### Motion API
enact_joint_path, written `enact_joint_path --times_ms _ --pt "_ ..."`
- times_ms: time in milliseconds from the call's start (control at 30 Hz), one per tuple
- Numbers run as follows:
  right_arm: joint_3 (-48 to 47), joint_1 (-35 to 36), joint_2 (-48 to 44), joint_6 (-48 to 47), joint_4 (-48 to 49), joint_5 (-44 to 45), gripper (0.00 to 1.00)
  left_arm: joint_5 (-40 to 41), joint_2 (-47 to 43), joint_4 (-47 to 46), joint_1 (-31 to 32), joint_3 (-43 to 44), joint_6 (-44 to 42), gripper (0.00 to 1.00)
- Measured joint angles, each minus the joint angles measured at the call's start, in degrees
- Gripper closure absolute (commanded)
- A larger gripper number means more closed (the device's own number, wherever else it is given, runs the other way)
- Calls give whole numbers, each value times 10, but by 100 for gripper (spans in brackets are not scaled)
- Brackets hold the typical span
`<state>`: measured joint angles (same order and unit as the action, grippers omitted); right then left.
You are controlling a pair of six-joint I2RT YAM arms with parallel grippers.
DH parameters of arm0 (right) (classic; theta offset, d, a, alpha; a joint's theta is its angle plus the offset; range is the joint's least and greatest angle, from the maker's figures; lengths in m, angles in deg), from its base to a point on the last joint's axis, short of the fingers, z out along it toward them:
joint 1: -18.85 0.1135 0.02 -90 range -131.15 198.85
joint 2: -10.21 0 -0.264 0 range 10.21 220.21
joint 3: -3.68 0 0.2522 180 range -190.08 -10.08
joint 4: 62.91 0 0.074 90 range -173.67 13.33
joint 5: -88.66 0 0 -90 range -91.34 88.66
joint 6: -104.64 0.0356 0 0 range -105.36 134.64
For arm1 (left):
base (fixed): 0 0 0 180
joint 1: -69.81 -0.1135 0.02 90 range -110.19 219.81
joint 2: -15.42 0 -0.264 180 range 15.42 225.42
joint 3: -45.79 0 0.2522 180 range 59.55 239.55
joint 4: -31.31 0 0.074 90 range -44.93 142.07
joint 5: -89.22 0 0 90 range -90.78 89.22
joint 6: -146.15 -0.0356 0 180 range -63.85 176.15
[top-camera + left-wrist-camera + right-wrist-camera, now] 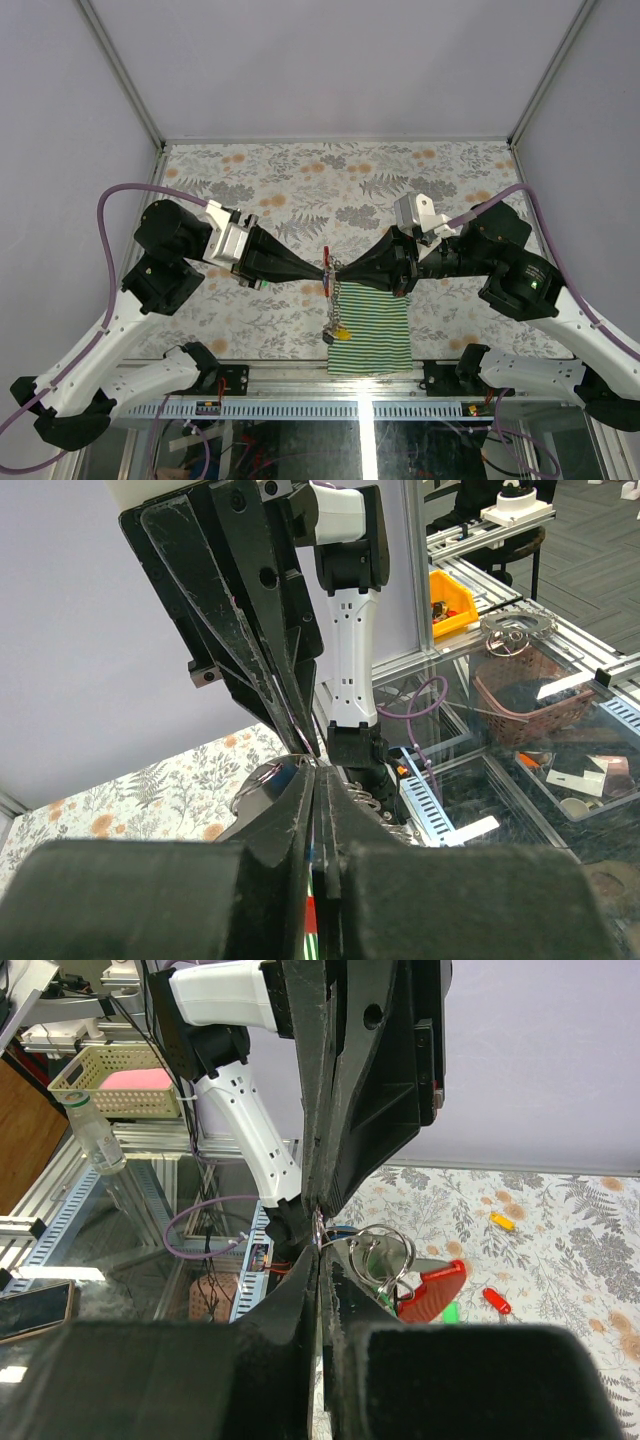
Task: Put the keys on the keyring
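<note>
Looking down on the flowered worktop (250, 190), I have both arms reaching inward so that the left gripper (318, 270) and the right gripper (345, 268) meet tip to tip above its near middle. Both grippers are pinched fully closed. Between them they hold up the top of the keyring (334, 300), though I cannot tell which one bears it. A sliver of red and green shows in the left one's closed fingers.

Below them, the green-and-white striped cloth (385, 335) lies at the near edge. The keyring's chain hangs from the meeting point, its red clip (327, 256) just above, and its lower end hangs in the air above the cloth's left edge with a small cluster of keys (340, 333).

On the right wrist camera I see metal rings (385, 1252) and a red tag (432, 1290) just beside the fingertips. Farther off, a yellow-tagged key (502, 1220) and a red-tagged key (496, 1300) lie loose on the worktop. I judge the job partly done, with at least those two left to thread.
</note>
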<state>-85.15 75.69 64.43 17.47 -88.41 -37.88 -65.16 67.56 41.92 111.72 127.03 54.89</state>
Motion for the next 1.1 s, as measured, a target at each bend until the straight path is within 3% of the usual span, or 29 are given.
enact_joint_path --times_ms 1100 --pt "2 0 -17 28 22 32 100 -6 6 3 0 4 -1 100"
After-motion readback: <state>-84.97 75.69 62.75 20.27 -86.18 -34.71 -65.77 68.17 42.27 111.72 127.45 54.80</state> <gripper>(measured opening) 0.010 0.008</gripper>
